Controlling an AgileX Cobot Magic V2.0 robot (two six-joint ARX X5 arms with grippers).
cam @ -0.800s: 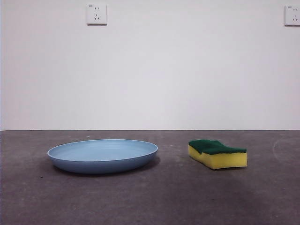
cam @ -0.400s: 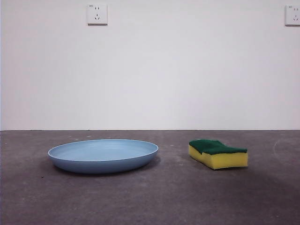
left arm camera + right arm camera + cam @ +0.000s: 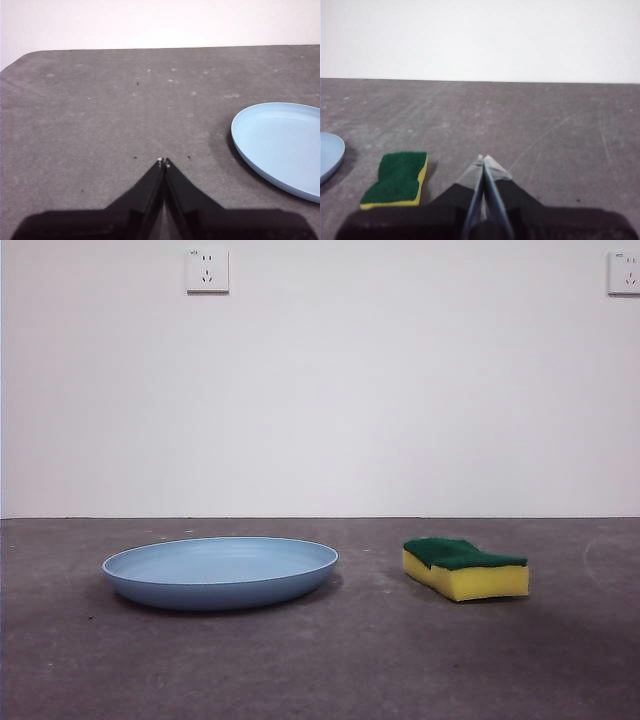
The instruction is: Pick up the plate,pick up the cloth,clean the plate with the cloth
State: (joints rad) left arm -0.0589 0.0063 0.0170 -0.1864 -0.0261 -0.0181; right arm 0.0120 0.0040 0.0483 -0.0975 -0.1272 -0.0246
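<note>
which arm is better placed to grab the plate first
Left, probably. The plate lies close beside the left gripper, whose jaws are shut. The right gripper, also shut, sits by the sponge, with only the plate's edge in its view.

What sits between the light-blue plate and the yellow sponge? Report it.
Nothing: only bare grey table separates the round light-blue plate from the yellow, green-topped sponge, shown in the front view.
</note>
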